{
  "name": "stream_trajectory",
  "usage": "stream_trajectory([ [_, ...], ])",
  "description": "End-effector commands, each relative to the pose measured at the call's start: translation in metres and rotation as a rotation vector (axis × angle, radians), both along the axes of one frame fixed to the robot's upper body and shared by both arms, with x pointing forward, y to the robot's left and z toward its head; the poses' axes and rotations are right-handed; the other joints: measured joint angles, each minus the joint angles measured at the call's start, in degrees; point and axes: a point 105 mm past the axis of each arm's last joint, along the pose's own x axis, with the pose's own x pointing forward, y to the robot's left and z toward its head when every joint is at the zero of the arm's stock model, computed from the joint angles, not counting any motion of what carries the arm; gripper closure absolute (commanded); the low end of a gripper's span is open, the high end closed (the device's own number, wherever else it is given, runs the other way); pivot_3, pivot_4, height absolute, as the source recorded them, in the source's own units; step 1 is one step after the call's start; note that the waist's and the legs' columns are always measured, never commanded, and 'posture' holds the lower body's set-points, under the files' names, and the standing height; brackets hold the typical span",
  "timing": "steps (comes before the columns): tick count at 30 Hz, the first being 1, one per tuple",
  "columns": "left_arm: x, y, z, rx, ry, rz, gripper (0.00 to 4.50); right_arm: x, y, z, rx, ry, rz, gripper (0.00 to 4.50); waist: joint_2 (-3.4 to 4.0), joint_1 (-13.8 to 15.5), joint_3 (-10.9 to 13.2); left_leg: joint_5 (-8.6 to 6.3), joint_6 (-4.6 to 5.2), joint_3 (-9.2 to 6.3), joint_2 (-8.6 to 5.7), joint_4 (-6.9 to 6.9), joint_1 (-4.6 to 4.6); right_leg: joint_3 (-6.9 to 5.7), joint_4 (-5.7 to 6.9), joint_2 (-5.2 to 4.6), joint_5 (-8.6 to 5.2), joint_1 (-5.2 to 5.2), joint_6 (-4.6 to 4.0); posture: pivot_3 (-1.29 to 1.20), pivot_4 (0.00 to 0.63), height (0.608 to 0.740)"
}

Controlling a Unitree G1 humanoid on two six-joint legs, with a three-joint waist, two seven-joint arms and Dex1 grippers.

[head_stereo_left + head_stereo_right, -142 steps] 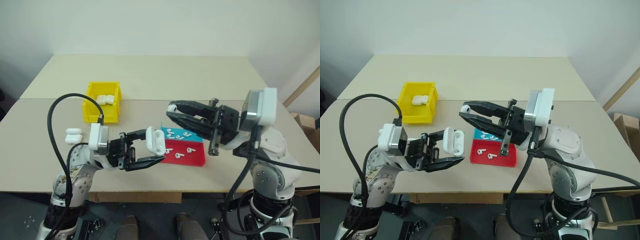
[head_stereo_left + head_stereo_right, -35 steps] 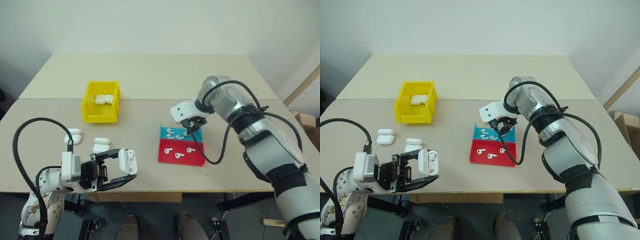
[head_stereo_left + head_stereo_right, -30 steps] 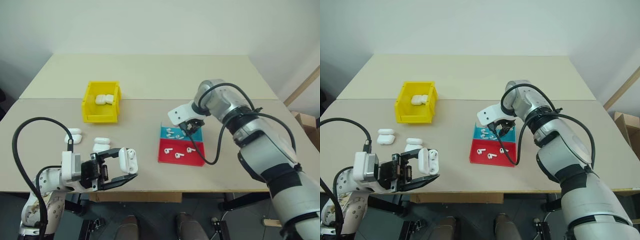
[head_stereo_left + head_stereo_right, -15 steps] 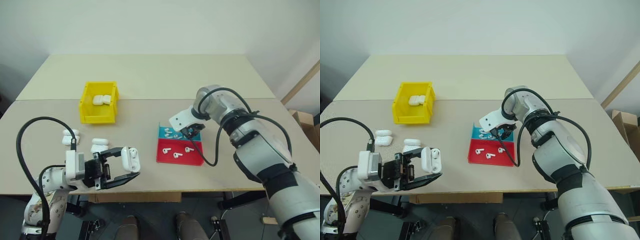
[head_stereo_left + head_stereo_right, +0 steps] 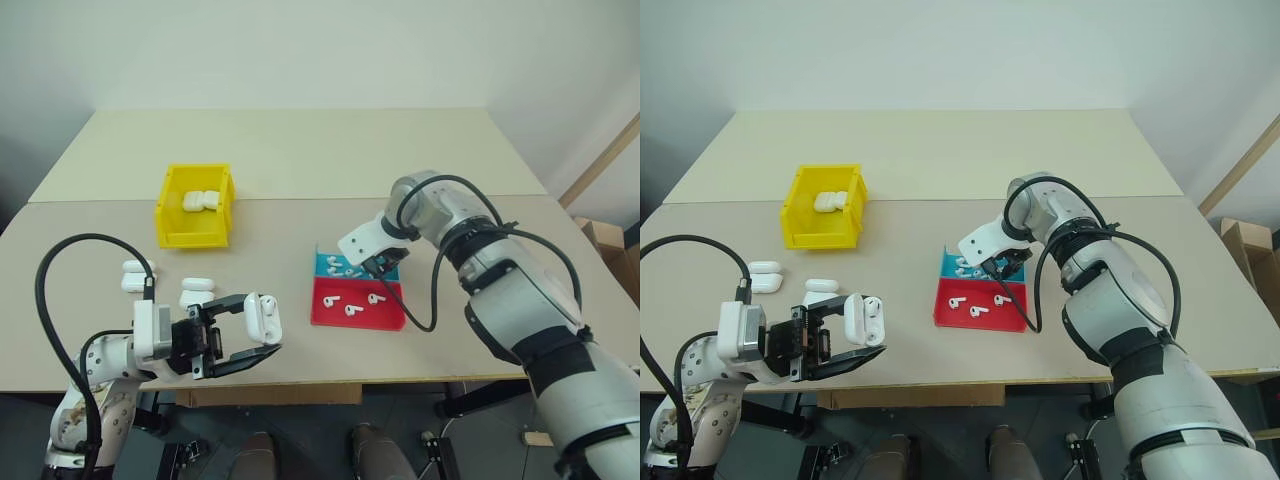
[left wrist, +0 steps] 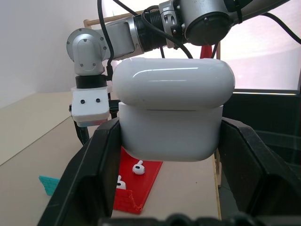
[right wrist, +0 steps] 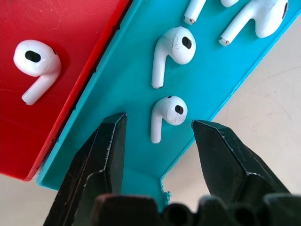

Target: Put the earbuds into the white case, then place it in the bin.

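white case [image 6: 173, 110] sides behind left pincer [image 6: 171, 179] fingers [image 6: 96, 169]

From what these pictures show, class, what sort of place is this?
Probably a robot test room or lab: a plain table against bare walls, holding only a yellow bin, a red-and-blue tray of earbuds, and spare white cases.

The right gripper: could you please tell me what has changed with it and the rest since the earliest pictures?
The right gripper went from mid-air down over the blue half of the flat tray, open around a tiny white earbud. The left gripper drew back, still holding the glossy white case. The yellow plastic bin kept its cases.
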Motion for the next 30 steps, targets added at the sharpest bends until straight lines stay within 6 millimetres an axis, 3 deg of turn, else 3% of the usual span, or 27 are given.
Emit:
stream_trajectory([
  [1, -0.0049, -0.0036, 0.0087, 0.005, -0.063, -0.015, 1.72, 0.0042, 0.0096, 0.0176, 0.037, -0.052, 0.023, 1.81, 0.0, -0.06, 0.0, 0.0, 0.0, 0.0, 0.0, 0.0, 0.0, 0.0, 0.0, 0.0, 0.0, 0.0, 0.0, 0.0, 0.15, 0.74],
  [7, -0.005, -0.0031, 0.0079, 0.008, -0.063, -0.014, 1.72, 0.004, 0.0113, 0.0172, 0.036, -0.052, 0.033, 1.81, 0.01, -0.03, 0.01, 0.0, 0.0, 0.0, 0.0, 0.0, 0.0, 0.0, 0.0, 0.0, 0.0, 0.0, 0.0, 0.0, 0.15, 0.74],
  [10, -0.0053, -0.003, 0.0076, 0.009, -0.062, -0.014, 1.72, 0.0028, 0.0111, 0.0167, 0.029, -0.044, 0.041, 2.4, 0.02, -0.03, 0.01, 0.0, 0.0, -0.01, 0.0, 0.0, -0.01, 0.0, 0.0, 0.0, 0.0, 0.0, 0.0, 0.0, 0.15, 0.74],
  [12, -0.0052, -0.0026, 0.0074, 0.011, -0.062, -0.012, 1.72, 0.0041, 0.011, 0.0159, 0.032, -0.054, 0.037, 3.04, 0.02, -0.04, 0.01, 0.0, 0.0, -0.01, 0.0, 0.0, 0.0, -0.01, 0.0, 0.0, 0.0, 0.0, 0.0, 0.0, 0.15, 0.74],
  [30, -0.0033, -0.0036, 0.0061, 0.017, -0.062, -0.017, 1.72, 0.0015, 0.0147, 0.0189, 0.029, -0.086, 0.136, 3.04, 0.04, -0.04, 0.03, 0.0, 0.0, -0.01, 0.0, 0.0, 0.0, 0.0, 0.0, 0.0, 0.0, 0.0, 0.0, 0.0, 0.15, 0.74],
])
